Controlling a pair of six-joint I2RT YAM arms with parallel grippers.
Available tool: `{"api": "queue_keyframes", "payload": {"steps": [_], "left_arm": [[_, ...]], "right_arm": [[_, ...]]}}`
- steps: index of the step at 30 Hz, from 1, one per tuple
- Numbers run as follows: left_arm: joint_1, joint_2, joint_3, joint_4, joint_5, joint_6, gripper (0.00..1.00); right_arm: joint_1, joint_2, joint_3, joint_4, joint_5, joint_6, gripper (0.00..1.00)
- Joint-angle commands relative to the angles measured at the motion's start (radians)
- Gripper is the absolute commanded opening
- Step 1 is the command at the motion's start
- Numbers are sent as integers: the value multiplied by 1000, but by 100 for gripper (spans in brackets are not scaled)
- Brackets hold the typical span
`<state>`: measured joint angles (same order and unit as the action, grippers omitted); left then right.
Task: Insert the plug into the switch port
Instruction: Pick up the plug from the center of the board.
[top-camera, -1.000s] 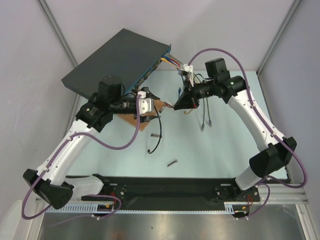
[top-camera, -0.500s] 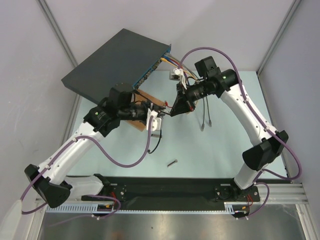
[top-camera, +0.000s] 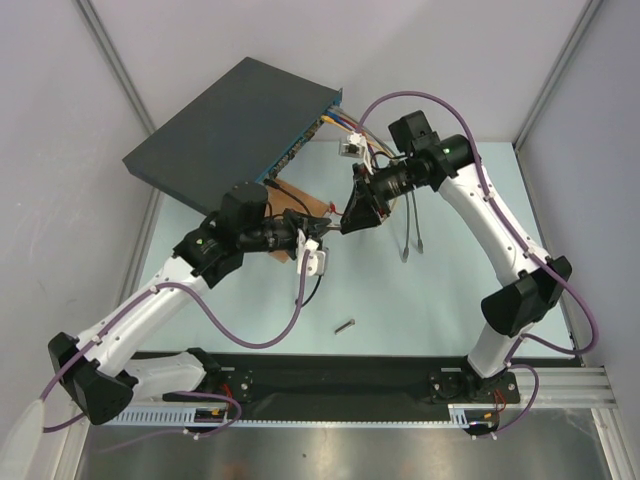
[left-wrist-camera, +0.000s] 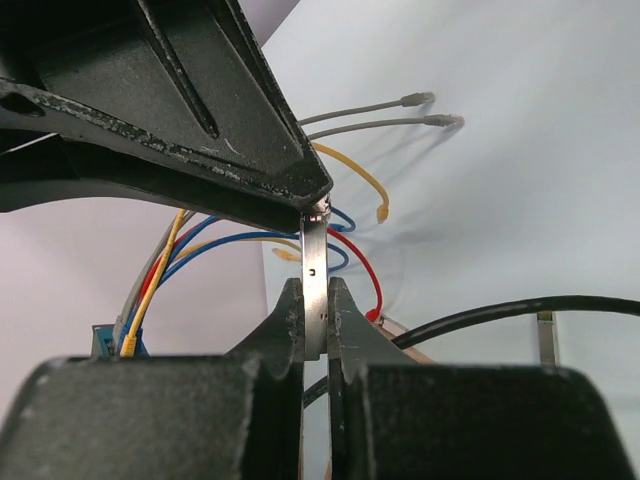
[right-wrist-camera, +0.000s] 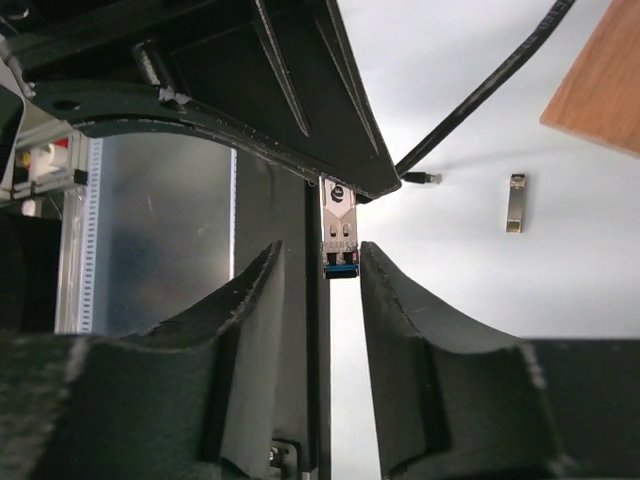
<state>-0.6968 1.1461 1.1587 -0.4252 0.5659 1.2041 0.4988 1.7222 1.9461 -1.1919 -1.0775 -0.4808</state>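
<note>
Silver plug (left-wrist-camera: 314, 270), small slim metal thing with a blue end, is pinched between the fingers of the left gripper (left-wrist-camera: 314, 305); those jaws are clamped flat on its two sides, no gap that I can see. The right gripper (right-wrist-camera: 322, 255) sits nose to nose with it; its jaws stand apart with the plug's blue end between them, and as far as I can tell neither pad is touching it.

So to me this reads as a mid-air handoff, with the left arm doing the holding; insertion itself hasn't started. From the top camera the plug hangs over the table (top-camera: 450, 290) just beside the wooden board (top-camera: 300, 205); it's near the switch (top-camera: 230, 120) but not at any port, and the blue front face (top-camera: 300, 148) is up and to the left of it.

Next bit, my guess: the right arm needs to close on the plug and the left let go; then the right has to swing it round to that blue face, get its long axis square to a free port and push in straight. The coloured cables (top-camera: 345, 122) already crowd one end of the row, so pick a port away from them. Can't tell from these shots which end of the plug is meant to go in first.
</note>
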Motion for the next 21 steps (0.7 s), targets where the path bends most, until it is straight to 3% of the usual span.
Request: {"api": "queue_keyframes", "payload": {"steps": [1, 9, 11, 14, 18, 21], "left_arm": [[-6, -29, -10, 80, -6, -12, 0], [-6, -34, -16, 95, -15, -24, 0], [-6, -31, -14, 105, -18, -41, 0], [-6, -31, -13, 108, -23, -51, 0], [-6, -39, -24, 123, -29, -77, 0], [-6, -37, -24, 134, -34, -92, 0]], "right_arm": [[-9, 8, 50, 38, -52, 48, 41], [-5, 24, 50, 28, -42, 51, 48], [-12, 22, 39, 50, -39, 57, 39], [-37, 2, 8, 129, -55, 143, 32], [-74, -52, -96, 370, -78, 313, 40], [-77, -79, -133, 452, -87, 375, 39]]}}
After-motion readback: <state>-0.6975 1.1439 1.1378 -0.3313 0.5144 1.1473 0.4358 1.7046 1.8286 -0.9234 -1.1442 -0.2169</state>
